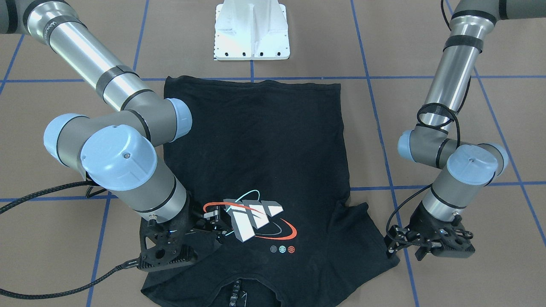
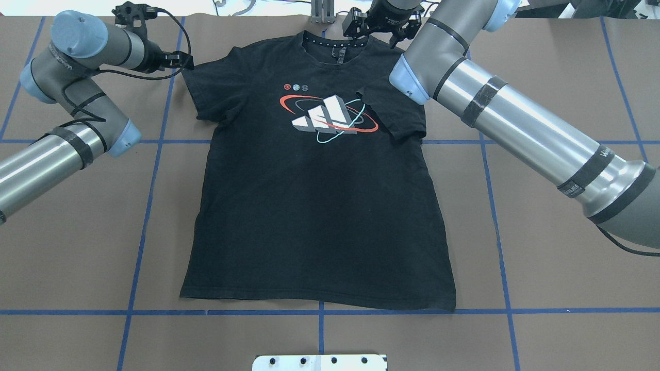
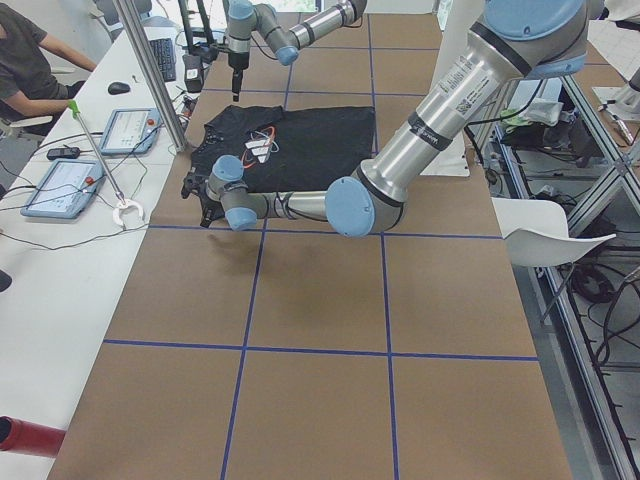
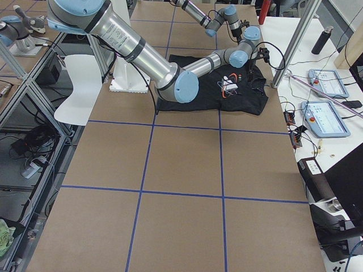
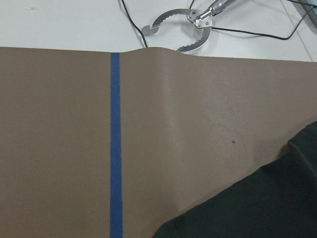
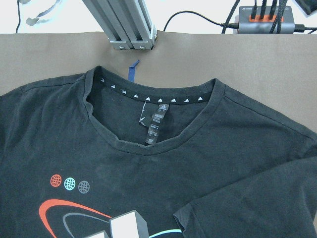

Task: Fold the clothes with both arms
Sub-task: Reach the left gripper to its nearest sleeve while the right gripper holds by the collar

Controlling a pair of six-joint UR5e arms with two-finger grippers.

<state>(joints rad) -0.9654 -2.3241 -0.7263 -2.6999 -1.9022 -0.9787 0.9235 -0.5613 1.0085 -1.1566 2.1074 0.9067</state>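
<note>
Open right claw (image 2: 380, 32) above T-shirt (image 2: 319, 206) collar (image 2: 330, 42), left claw (image 2: 180, 59) beside sleeve (image 2: 211, 87).

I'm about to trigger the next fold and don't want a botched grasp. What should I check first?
1. T-shirt lies flat, logo up: ok.
2. Right-side sleeve folded inward: ok.
3. Left-side sleeve folded inward: not ok, it lies spread out.
4. Left gripper at that sleeve's edge: ok.
5. Left gripper's grip on cloth: cannot tell.
6. Right gripper free: ok, looks open, raised near the collar.
</note>
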